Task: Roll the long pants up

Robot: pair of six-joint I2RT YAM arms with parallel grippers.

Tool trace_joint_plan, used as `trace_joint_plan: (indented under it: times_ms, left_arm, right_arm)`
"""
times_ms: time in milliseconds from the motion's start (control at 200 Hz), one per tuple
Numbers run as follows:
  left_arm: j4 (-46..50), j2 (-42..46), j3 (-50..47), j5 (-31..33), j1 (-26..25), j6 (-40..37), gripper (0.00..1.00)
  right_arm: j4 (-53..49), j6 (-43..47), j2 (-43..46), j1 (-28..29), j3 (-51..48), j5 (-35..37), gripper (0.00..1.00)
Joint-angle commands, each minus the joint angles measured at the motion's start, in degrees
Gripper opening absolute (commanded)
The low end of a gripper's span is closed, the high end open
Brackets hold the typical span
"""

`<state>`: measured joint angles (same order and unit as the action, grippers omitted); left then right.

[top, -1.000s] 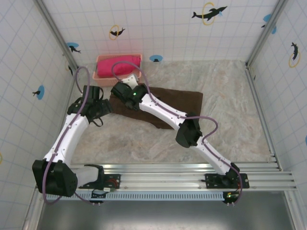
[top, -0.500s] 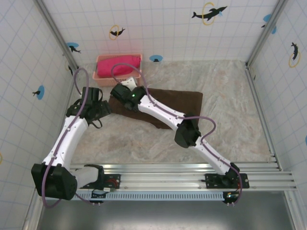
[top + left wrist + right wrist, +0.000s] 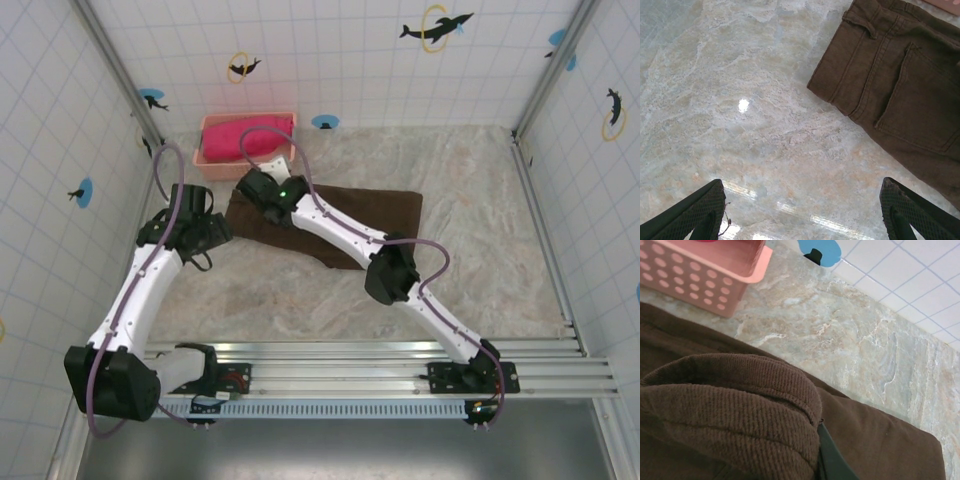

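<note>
Bare marble table (image 3: 300, 300) lay free at 6 o'clock of the cloth. Left gripper (image 3: 802, 215) stood spread wide over bare marble, just off the waistband corner. Long pants (image 3: 385, 210) lay mid-table, long axis 9-to-3, waist toward 9. Right gripper (image 3: 252, 188) was pinched on a raised fold at the waist end. Pink basket (image 3: 213, 160) sat just beyond, at 11.
</note>
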<state>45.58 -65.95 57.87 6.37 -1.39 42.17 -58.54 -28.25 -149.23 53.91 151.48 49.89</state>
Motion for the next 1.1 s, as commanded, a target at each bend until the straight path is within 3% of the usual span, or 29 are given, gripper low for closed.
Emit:
trace_joint_plan:
  times_ms: [0,265,490,676,816,896,1006,1096]
  left_arm:
    - [2.1,0.8,1.0,0.7,0.4,-0.5,0.82]
    - [1.8,0.0,1.3,0.8,0.4,0.0,0.82]
    - [1.5,-0.2,1.0,0.8,0.5,0.3,0.82]
    - [1.4,-0.7,1.1,0.7,0.4,0.0,0.82]
    - [1.3,-0.9,0.6,0.7,0.4,0.2,0.82]
    - [0.8,-0.9,0.0,0.7,0.4,0.5,0.82]
    - [0.5,-1.1,-0.7,0.5,0.4,1.2,0.82]
    - [-0.2,-1.3,-1.3,0.5,0.3,1.9,0.82]
  right_arm:
    - [4.2,0.5,-0.5,-0.5,2.5,-1.1,0.0]
    - [10.7,5.7,-2.2,1.1,4.5,-5.8,0.0]
    - [11.4,5.4,-3.0,0.3,4.7,-7.1,0.0]
    - [11.5,4.1,-4.5,-1.1,4.7,-12.5,0.0]
    - [14.4,5.1,-6.4,-1.4,4.7,-24.1,0.25]
    - [17.5,5.3,-7.1,-0.9,4.7,-30.1,0.62]
    - [22.4,5.4,-7.4,0.3,5.0,-34.8,0.88]
    - [22.8,6.2,-7.5,1.4,7.2,-38.3,0.93]
